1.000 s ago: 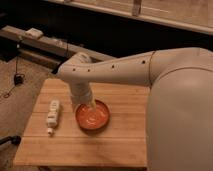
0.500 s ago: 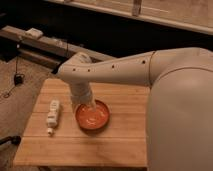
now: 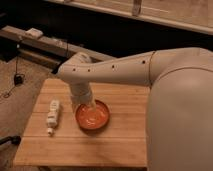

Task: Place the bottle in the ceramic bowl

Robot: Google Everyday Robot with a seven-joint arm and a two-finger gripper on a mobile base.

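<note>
The small white bottle [image 3: 52, 115] lies on its side on the left part of the wooden table [image 3: 120, 140], cap toward the near edge. The orange-red ceramic bowl [image 3: 93, 117] sits near the table's middle, a short gap right of the bottle. My arm reaches in from the right, bends at its elbow and points down; the gripper [image 3: 84, 105] hangs at the bowl's back-left rim, mostly hidden by the wrist. It holds nothing that I can see.
My large white arm and body [image 3: 175, 100] cover the table's right side. A low dark shelf [image 3: 45, 47] with a small white object and cables runs behind the table. Carpet floor lies to the left.
</note>
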